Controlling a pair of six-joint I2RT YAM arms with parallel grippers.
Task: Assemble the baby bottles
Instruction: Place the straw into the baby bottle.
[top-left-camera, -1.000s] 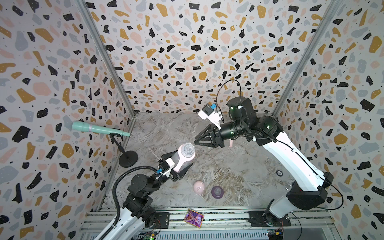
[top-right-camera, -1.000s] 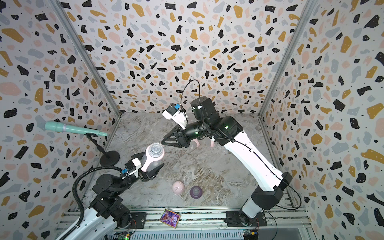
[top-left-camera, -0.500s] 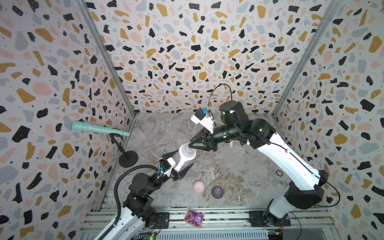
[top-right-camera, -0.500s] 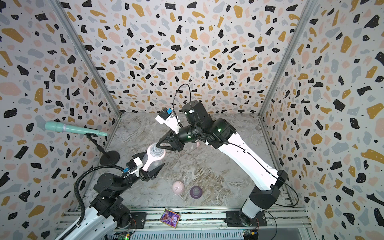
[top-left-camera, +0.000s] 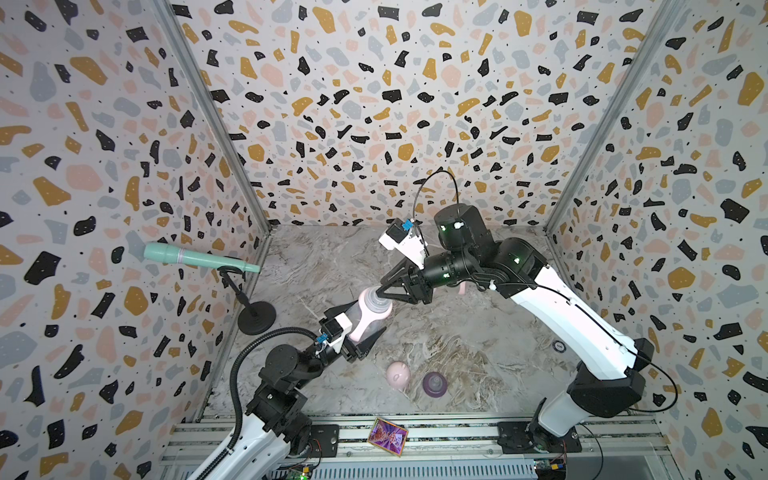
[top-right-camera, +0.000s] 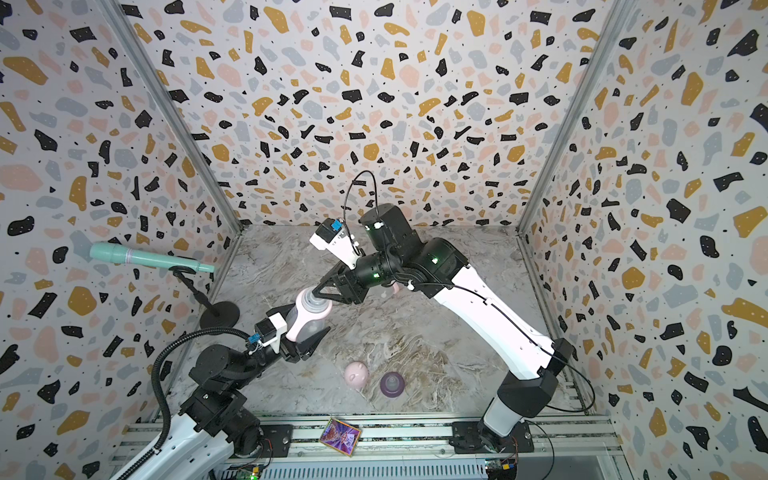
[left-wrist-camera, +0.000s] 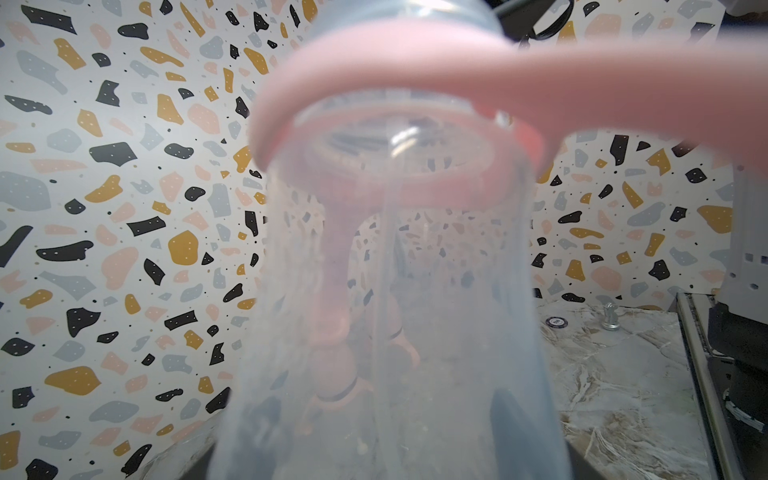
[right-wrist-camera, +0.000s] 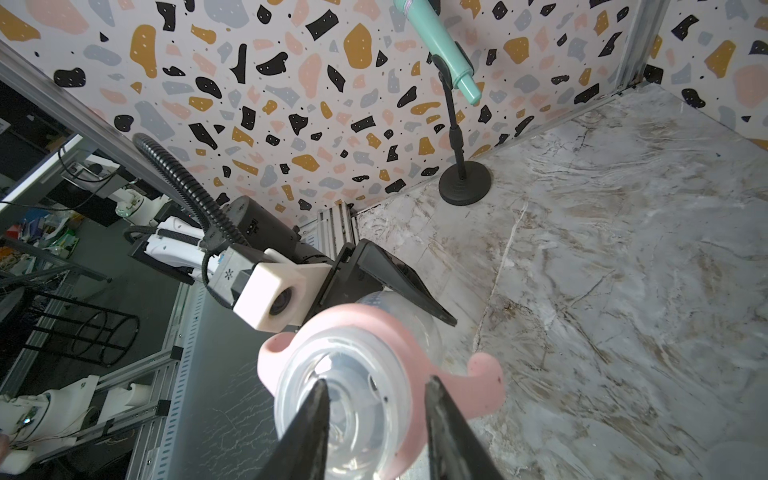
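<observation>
1. In both top views the left tool (top-left-camera: 368, 316) pinches a clear bottle (top-left-camera: 361, 309) with a pink collar (top-left-camera: 368, 322), held tilted above the tabletop (top-left-camera: 478, 332). The right tool (top-left-camera: 380, 291) has its tips at the bottle's top. A pink cap (top-left-camera: 398, 374) and a purple ring (top-left-camera: 435, 383) sit side by side on the tabletop.
2. Left wrist view: the bottle (left-wrist-camera: 395, 291) fills the frame, and the wall pattern shows through its body.
3. Right wrist view: the right tool (right-wrist-camera: 376, 380) is spread, its fingers (right-wrist-camera: 316, 415) straddling the bottle's clear top. I cannot tell whether they touch it.

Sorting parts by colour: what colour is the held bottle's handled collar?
The collar is pink, clearest in the right wrist view.
</observation>
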